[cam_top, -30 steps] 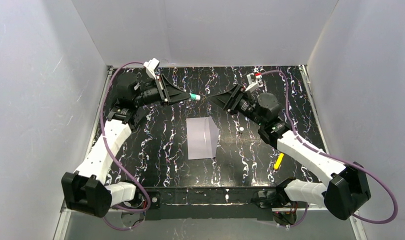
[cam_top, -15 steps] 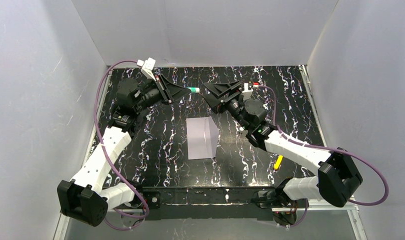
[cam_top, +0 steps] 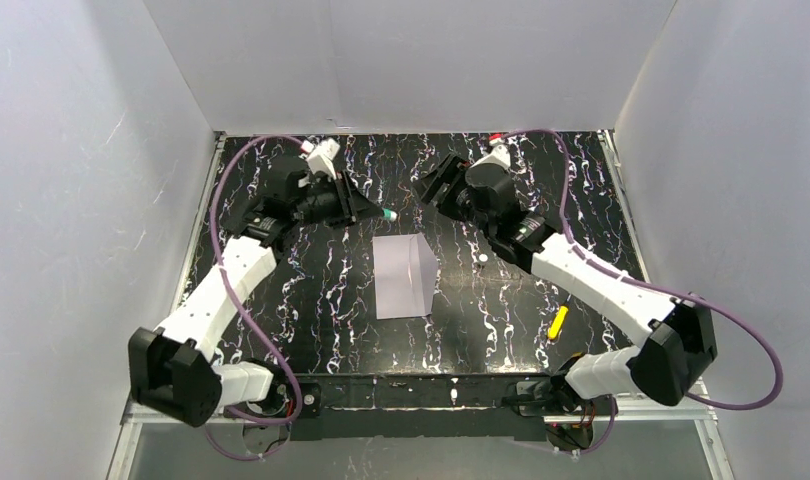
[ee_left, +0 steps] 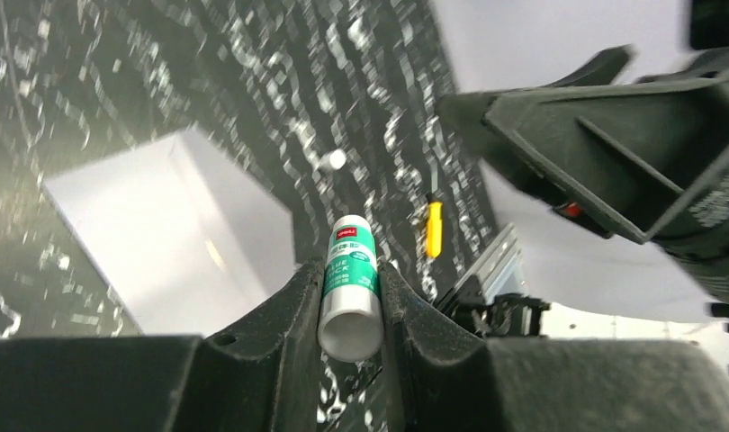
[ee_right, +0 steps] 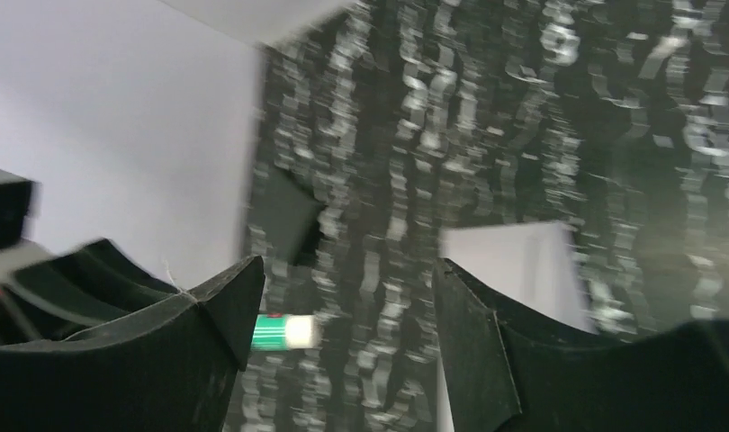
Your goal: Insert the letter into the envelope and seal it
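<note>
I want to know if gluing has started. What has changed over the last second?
The left gripper, shut on the glue stick, pulled nearer and tipped down toward the envelope without reaching it. The right gripper, open, turned as its wrist swung farther back and leftward. Nothing was taken or let go. The envelope, small white piece and yellow piece stayed put.

Table [cam_top: 311, 290]: black top, white-veined. On it: envelope [cam_top: 405, 277], pale lavender, centre; small white piece [cam_top: 481, 259], just right of it; yellow stick [cam_top: 558, 322], nearer right.
</note>
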`<state>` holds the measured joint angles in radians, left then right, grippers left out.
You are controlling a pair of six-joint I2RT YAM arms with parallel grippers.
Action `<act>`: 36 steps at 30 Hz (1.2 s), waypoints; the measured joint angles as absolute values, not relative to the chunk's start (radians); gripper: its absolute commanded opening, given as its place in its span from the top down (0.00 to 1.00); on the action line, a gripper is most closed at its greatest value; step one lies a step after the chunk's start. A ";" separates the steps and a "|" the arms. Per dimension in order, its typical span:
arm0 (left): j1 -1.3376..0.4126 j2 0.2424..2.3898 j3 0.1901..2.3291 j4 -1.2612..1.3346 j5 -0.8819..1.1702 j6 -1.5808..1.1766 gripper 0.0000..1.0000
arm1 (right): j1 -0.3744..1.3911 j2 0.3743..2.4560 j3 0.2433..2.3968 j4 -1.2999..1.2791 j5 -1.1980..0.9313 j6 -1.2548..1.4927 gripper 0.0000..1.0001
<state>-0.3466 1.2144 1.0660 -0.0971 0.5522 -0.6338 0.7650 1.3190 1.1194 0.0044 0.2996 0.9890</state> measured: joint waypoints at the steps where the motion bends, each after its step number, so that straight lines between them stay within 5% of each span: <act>1: -0.352 1.240 1.070 -0.131 0.546 -0.622 1.00 | 0.760 1.335 1.135 -0.038 0.298 0.937 0.27; 15: -0.503 1.572 1.092 -0.347 0.390 -0.596 1.00 | 0.665 1.627 1.028 -0.263 0.069 0.702 0.63; 32: -0.578 1.690 1.148 -0.410 0.253 -0.575 1.00 | 0.620 1.640 0.820 0.033 -0.113 0.673 0.69; 36: -0.580 1.715 1.152 -0.423 0.246 -0.570 1.00 | 0.598 1.640 0.765 0.124 -0.142 0.677 0.85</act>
